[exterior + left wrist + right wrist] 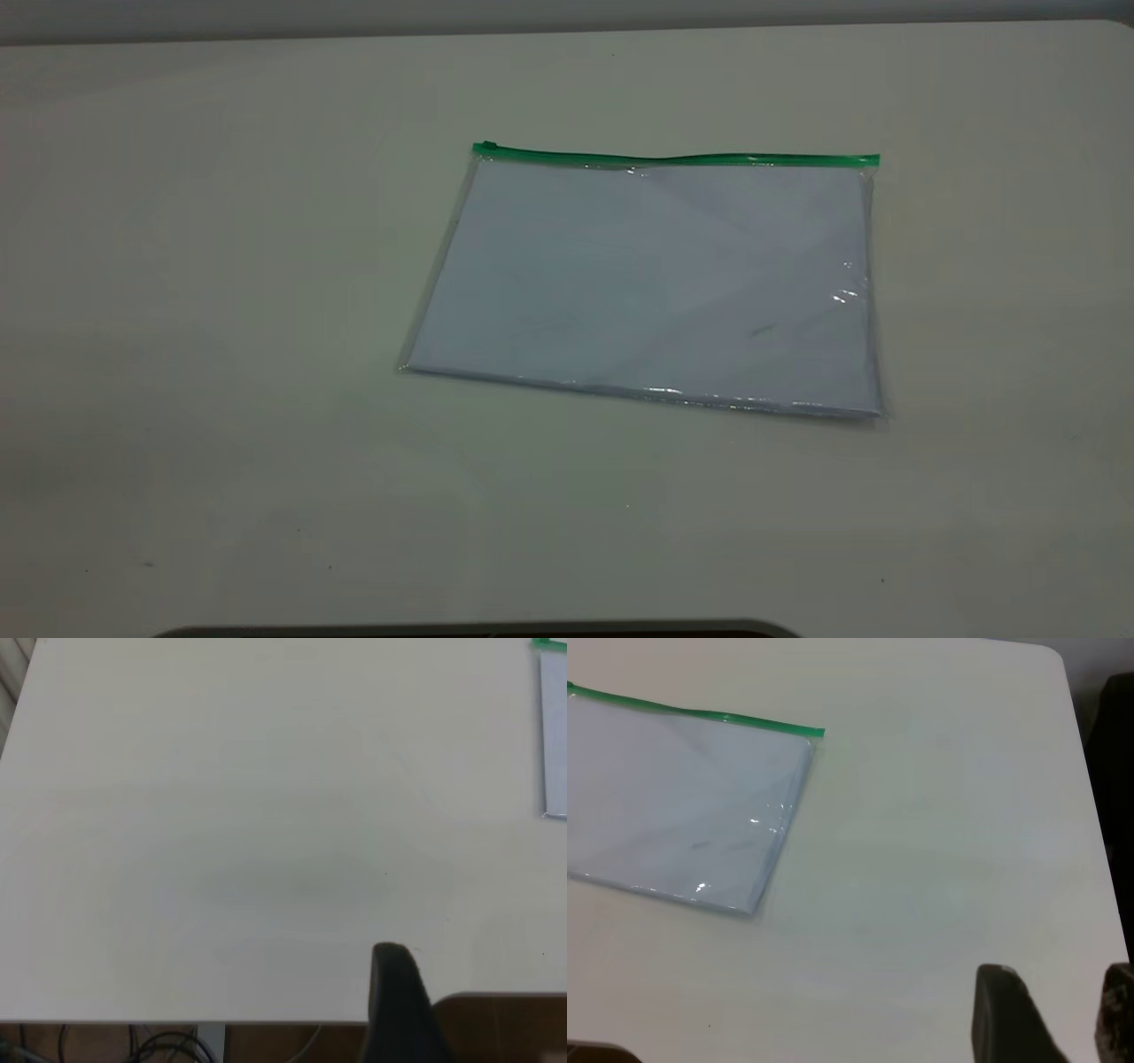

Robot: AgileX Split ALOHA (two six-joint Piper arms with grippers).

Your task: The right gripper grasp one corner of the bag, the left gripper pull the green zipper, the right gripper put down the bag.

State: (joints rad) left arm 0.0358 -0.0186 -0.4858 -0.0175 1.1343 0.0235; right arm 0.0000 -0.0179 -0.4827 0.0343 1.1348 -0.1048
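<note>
The bag lies flat on the white table, clear plastic with white paper inside. The green zipper runs along its far long edge, with the slider tab at the left end. Neither gripper shows in the exterior view. In the right wrist view the bag and zipper lie well away from my right gripper, which is closing and empty over bare table. My left gripper shows one dark finger with a wide gap beside it; a corner of the bag is far off.
The table's edge runs close beside the right gripper, with a dark area beyond it. The table's near edge shows in the left wrist view, with cables below. A dark curved edge lies at the exterior view's bottom.
</note>
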